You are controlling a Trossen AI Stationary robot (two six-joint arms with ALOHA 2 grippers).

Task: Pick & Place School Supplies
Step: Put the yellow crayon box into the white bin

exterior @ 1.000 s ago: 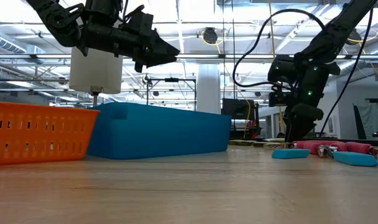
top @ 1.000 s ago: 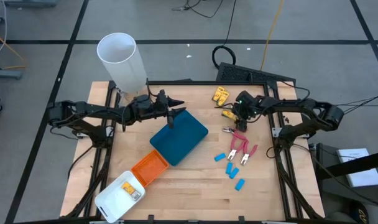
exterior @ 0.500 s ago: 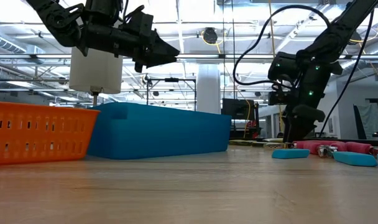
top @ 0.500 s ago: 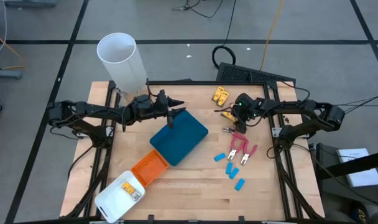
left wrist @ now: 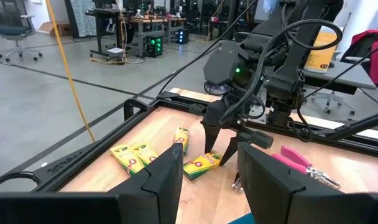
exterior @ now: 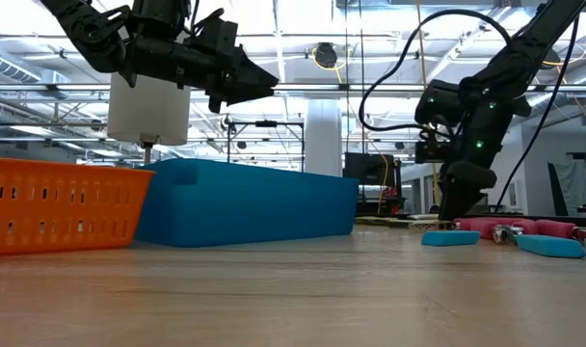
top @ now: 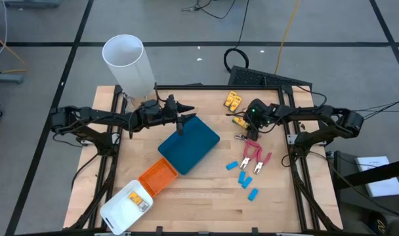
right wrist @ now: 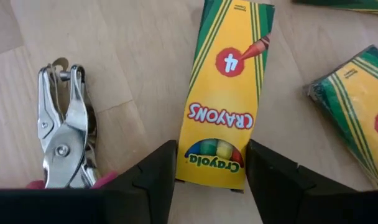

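Note:
My right gripper (top: 245, 120) has closed at the table's far right, pointing down over a yellow crayon box (right wrist: 221, 102) that lies flat on the wood. Its two fingers stand on either side of the box's window end (right wrist: 212, 158), gripping it. Two more crayon boxes (top: 233, 99) lie farther back. Three pink-handled metal tools (top: 253, 155) and several light-blue pieces (top: 244, 177) lie nearer the front. My left gripper (top: 186, 110) is open and empty above the far corner of the teal tray (top: 188, 143).
An orange tray (top: 158, 177) and a white tray (top: 126, 204) stand in line with the teal tray toward the near left. A tall white cylinder (top: 128, 65) stands at the far left corner. One punch's metal head (right wrist: 64, 143) lies close beside the crayon box.

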